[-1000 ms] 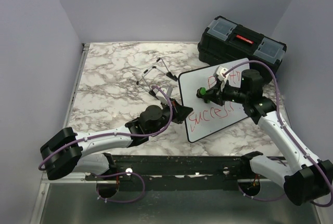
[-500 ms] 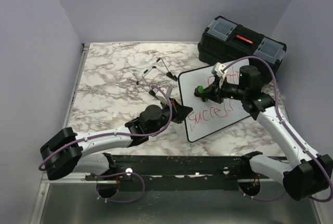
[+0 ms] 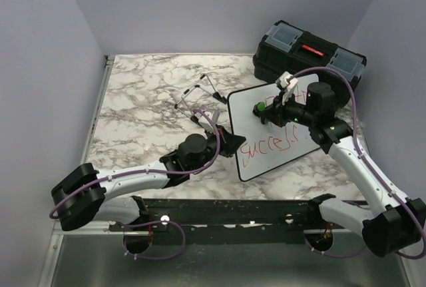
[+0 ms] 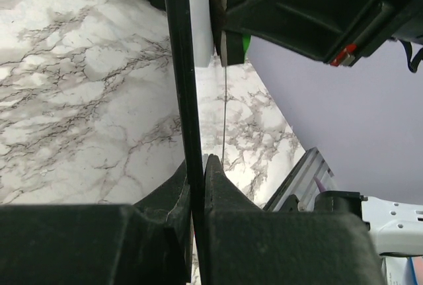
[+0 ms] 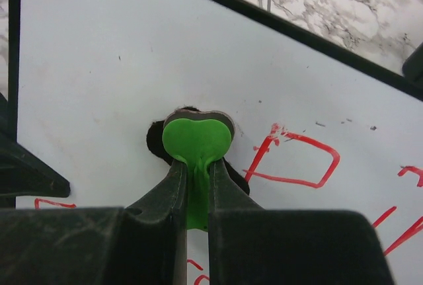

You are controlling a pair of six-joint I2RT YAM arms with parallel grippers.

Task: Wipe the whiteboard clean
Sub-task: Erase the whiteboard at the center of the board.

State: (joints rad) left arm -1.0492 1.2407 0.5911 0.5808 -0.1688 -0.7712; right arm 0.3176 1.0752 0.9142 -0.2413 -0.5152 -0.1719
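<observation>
The left gripper [image 3: 228, 142] pinches the whiteboard's [image 3: 266, 165] left rim. The whiteboard rests on the marble table [image 3: 140, 100] and carries red writing. On its upper left part, the right gripper [image 5: 196, 169] squeezes a green eraser [image 5: 197, 138] against its surface. A toolbox [image 3: 309, 57] sits just behind the whiteboard.

The top camera sits high up behind the arms and looks down at the whole table [image 3: 140, 100] from far away. The left wrist camera sits right behind the left tool [image 4: 196, 166]. It looks along the fingers, very close, at the thin black edge of the whiteboard [image 4: 178, 67]. The right wrist camera looks along the right tool [image 5: 193, 172], very close, at the board's white face. All three views see the whiteboard. Both wrist views see the green eraser [image 5: 196, 138].
</observation>
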